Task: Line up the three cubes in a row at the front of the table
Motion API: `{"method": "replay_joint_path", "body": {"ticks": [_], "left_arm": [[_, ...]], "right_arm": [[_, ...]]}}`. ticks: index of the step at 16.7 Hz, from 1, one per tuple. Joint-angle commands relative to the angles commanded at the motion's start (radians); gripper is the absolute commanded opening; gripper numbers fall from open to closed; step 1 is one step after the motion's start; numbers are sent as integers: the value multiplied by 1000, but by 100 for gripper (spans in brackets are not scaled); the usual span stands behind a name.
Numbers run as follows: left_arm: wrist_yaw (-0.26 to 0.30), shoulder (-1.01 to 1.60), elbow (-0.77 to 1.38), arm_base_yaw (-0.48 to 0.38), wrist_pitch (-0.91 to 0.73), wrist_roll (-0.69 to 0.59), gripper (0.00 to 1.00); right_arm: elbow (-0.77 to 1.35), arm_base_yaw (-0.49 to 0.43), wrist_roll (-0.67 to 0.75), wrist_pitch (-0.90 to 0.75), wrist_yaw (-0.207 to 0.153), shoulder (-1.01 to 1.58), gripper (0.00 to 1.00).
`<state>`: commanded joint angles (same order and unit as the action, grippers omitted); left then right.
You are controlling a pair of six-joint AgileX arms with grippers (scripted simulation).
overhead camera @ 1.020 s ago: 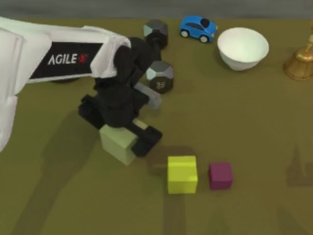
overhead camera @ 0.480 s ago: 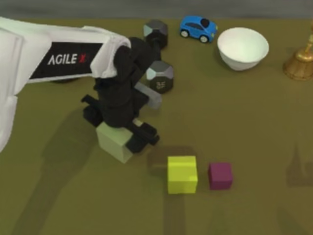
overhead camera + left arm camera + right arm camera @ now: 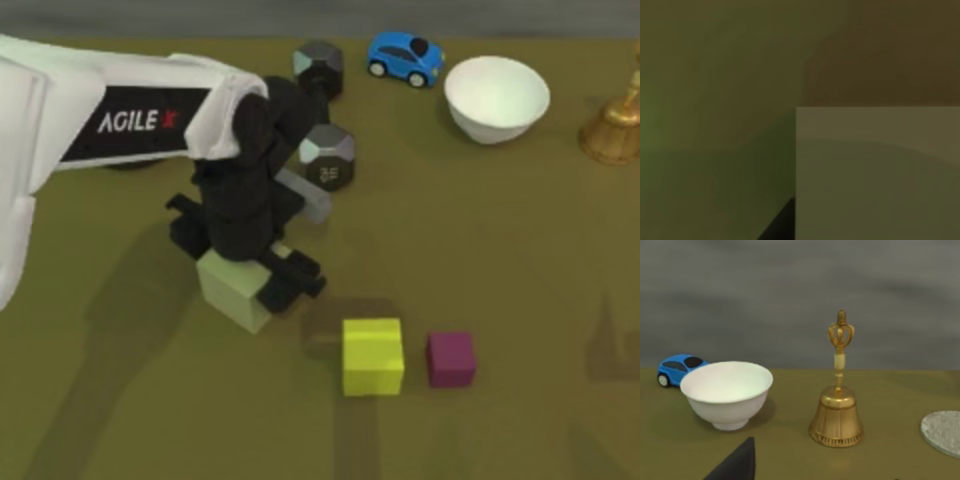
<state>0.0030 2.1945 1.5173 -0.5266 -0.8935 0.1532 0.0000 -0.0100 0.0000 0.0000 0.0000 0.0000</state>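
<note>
- Compared with a second earlier, the left gripper [image 3: 246, 262] and the pale yellow-green cube [image 3: 232, 288] had crept a touch toward the table's left edge. In the last half second almost nothing moved, so it looked like the carry had stalled or was just starting.
- The fingers sat clamped on either side of that big cube — closed on it, as far as the top view showed. The left wrist view had the cube's pale face [image 3: 875, 175] right up close in its lower right part, which fits a firm hold.
- The bright yellow cube [image 3: 373, 355] and the small magenta cube [image 3: 451, 359] were already side by side near the front edge of the table [image 3: 520, 250], with a small gap between them.
- My read: two of three were in place, and the big one belonged just left of the yellow one.
- Room to move: bare table in front of the held cube and left of the yellow one, so a clear path. The dumbbell [image 3: 326, 158] was close behind the gripper, so I'd avoid swinging toward the back edge.
- The right arm was parked out of the top view, its camera facing the white bowl [image 3: 727, 394], the brass bell [image 3: 836, 412] and the blue toy car [image 3: 674, 369]. Couldn't tell its finger state.
</note>
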Motion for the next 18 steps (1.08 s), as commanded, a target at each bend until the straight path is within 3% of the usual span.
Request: {"method": "replay_joint_path", "body": {"ticks": [7, 14, 18], "left_arm": [[1, -8, 4, 0, -5, 1, 0], [0, -78, 143, 16, -222, -1, 0], [0, -91, 158, 19, -243, -2, 0]], "right_arm": [[0, 0, 0, 0, 0, 0, 100], [0, 0, 0, 0, 0, 0, 100], [0, 0, 0, 0, 0, 0, 100]]}}
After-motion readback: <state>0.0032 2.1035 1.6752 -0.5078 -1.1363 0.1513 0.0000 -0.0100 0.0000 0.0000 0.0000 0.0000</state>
